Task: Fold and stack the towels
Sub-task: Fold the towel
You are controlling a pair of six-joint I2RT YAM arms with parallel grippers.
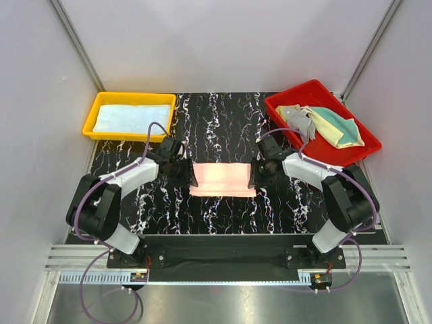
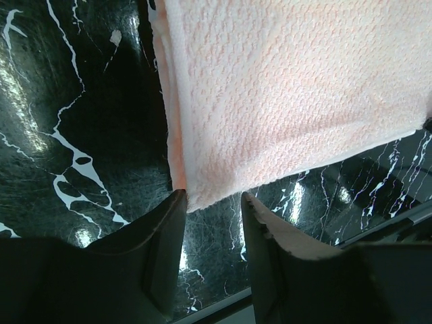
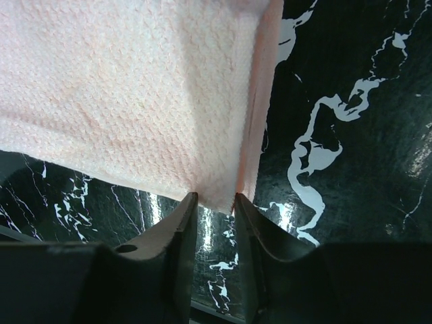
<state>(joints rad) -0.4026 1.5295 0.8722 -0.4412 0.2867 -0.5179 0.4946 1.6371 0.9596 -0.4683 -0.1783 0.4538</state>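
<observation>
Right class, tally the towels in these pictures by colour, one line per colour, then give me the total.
Light blue towel: 1
Pink towel: 1
Grey towel: 1
Yellow towel: 1
Teal-green towel: 1
Total: 5

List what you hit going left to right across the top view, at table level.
Yellow tray holding a light blue towel → left gripper → pink towel → right gripper → red tray holding crumpled towels.
</observation>
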